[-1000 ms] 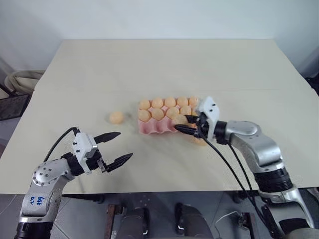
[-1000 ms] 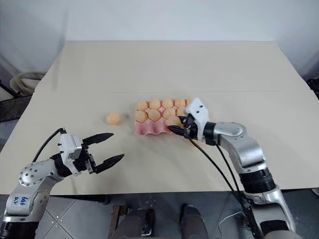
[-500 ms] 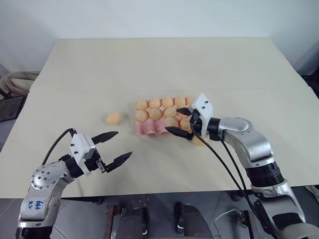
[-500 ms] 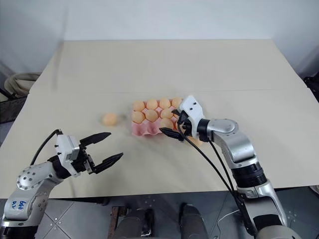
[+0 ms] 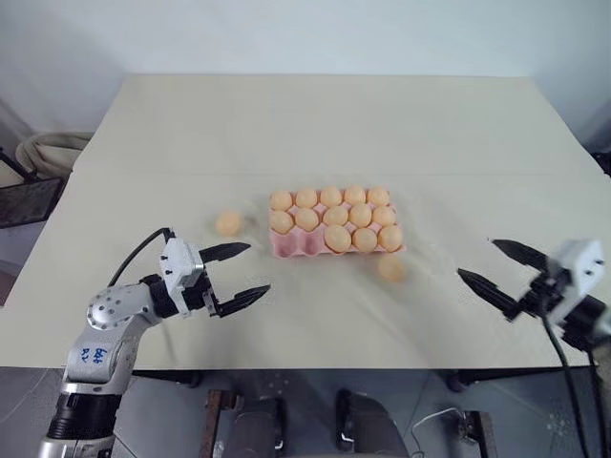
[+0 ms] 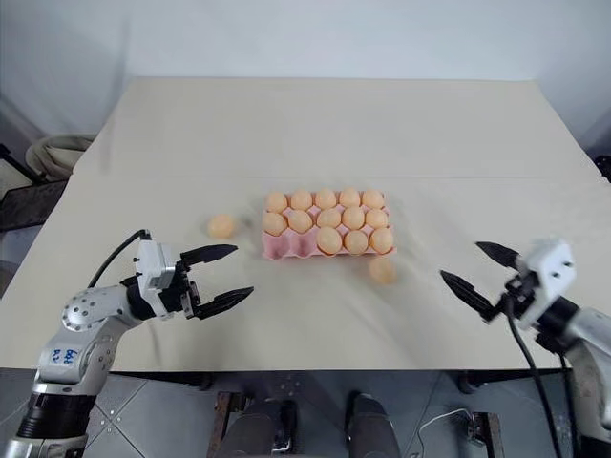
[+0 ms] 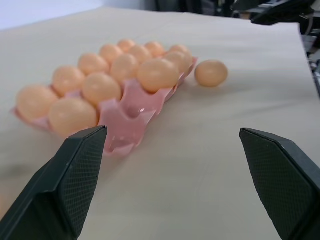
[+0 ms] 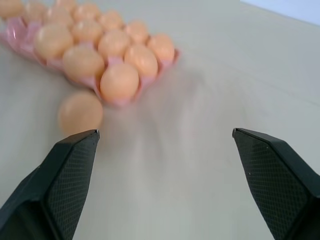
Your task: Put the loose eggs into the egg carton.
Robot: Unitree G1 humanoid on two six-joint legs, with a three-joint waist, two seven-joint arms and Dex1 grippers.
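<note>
The left gripper (image 5: 237,272) hangs low at the near left, fingers spread wide and empty, pointing right and slightly far from a bent arm. The right gripper (image 5: 492,265) sits at the near right edge, fingers also wide apart and empty, pointing left.

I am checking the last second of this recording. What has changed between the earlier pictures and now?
The right claw, which was shut on an egg at the carton, has let it go into a near-row cup and pulled back to the right, open and empty. The left claw stays open and has edged slightly toward the carton. The two loose eggs stayed on the table.
</note>
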